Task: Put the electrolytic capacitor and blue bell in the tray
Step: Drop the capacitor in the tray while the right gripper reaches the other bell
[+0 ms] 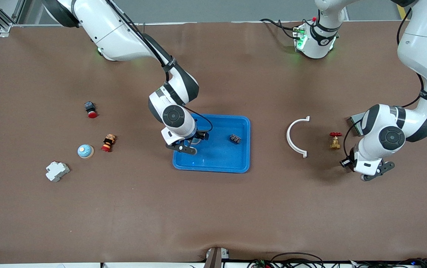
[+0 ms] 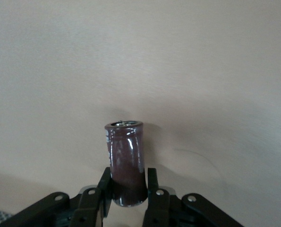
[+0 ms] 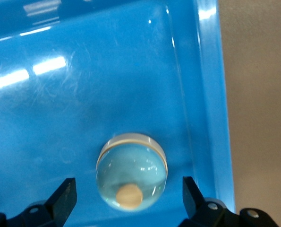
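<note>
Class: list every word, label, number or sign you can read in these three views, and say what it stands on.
None can be read.
Capacitor: a pale mark on its sleeve edge, too blurred to read.
Right arm's cable band: pale lettering, too small to read.
Small block in the tray: pale marks, too small to read.

Brown mat-covered table, grey floor and metal framing along its edge.
</note>
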Available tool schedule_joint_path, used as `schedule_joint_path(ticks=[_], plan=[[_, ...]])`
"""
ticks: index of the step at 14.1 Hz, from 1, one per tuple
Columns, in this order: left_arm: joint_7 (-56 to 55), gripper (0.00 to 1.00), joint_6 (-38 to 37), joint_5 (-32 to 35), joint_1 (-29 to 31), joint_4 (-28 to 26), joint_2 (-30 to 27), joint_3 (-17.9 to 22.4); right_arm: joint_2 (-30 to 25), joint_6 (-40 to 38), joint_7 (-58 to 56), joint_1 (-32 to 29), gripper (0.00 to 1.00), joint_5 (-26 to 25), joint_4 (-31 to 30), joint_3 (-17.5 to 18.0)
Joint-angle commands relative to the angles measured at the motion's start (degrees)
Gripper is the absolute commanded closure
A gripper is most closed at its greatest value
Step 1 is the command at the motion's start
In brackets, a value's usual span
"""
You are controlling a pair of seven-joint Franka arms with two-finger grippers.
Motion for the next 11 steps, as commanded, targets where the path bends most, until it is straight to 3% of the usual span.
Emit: schedule_joint_path(ticks=[1, 3, 6, 11], plan=[[-1.27, 1.00, -5.69, -2.10, -0.19, 2.35, -1.96, -2.87, -6.90, -9.20, 1.26, -0.03, 0.00, 0.04, 0.41, -0.03], [-5.29, 1.00, -8.77, -4.21, -0.36, 4.29, -1.87, -5.76, -12.52, -17.46, -0.50, -1.70, 0.00, 0.12, 0.23, -0.03], [-15.73, 1.00, -10.63, -5.18, -1.85, 6.48, -1.35, -11.30, -21.05, -22.85, -5.67, -3.37, 0.00, -0.31, -2.39, -0.47], [-31.39, 1.00, -10.63, -5.36, -11.94, 12.10, 1.89, -11.58, -33.54, -22.43, -25.43, -11.35, 0.00, -0.49, -12.06, -0.47]])
